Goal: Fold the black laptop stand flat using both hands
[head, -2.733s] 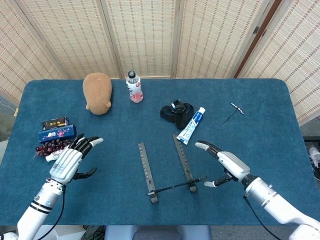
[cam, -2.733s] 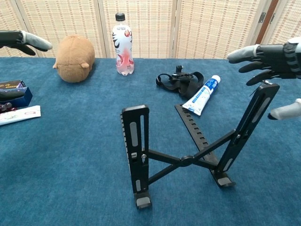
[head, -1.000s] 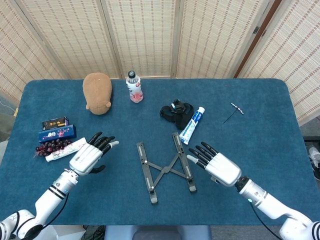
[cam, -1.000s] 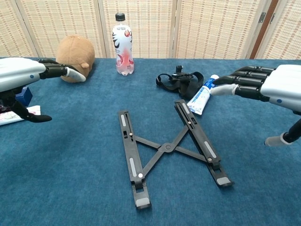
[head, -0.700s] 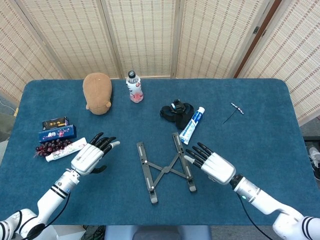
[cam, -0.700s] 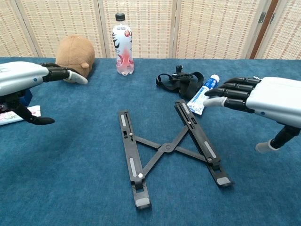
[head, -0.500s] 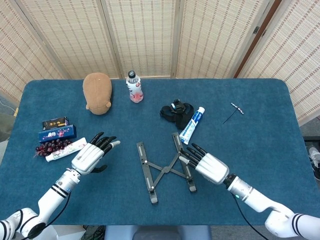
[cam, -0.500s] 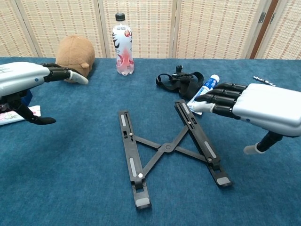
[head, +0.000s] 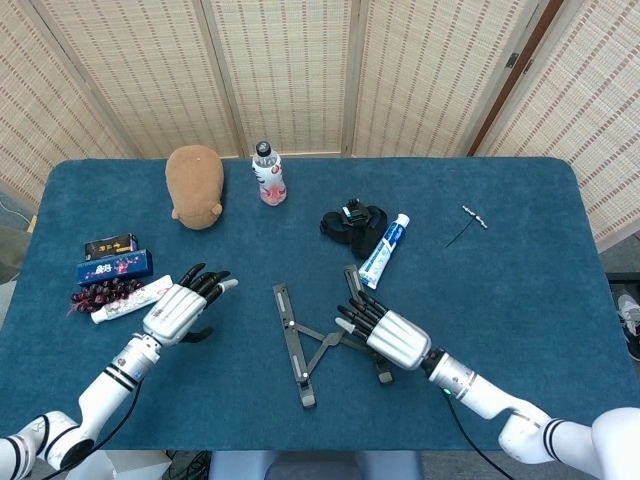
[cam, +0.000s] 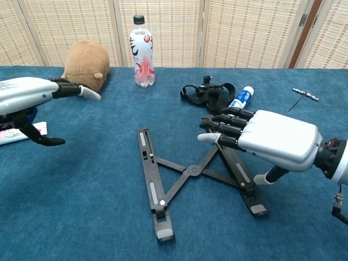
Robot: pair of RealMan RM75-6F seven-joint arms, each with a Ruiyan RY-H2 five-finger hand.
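The black laptop stand (head: 300,345) (cam: 155,179) lies collapsed low on the blue table, its two rails splayed in a V with crossed links between them. My right hand (head: 385,333) (cam: 266,137) hovers palm-down over the right rail, fingers stretched out toward the left and holding nothing; it hides most of that rail in the head view. My left hand (head: 180,307) (cam: 30,92) floats open to the left of the stand, well apart from the left rail, fingers spread.
A toothpaste tube (head: 385,250) and a black strap bundle (head: 350,222) lie just behind the stand. A bottle (head: 267,173) and a brown plush (head: 195,186) stand at the back. Small boxes (head: 113,266) and grapes sit at the left. A thin tool (head: 466,225) lies at the right.
The stand has gone from propped up to lying low on the table. My right hand has moved left over the right rail. The left hand has come down lower.
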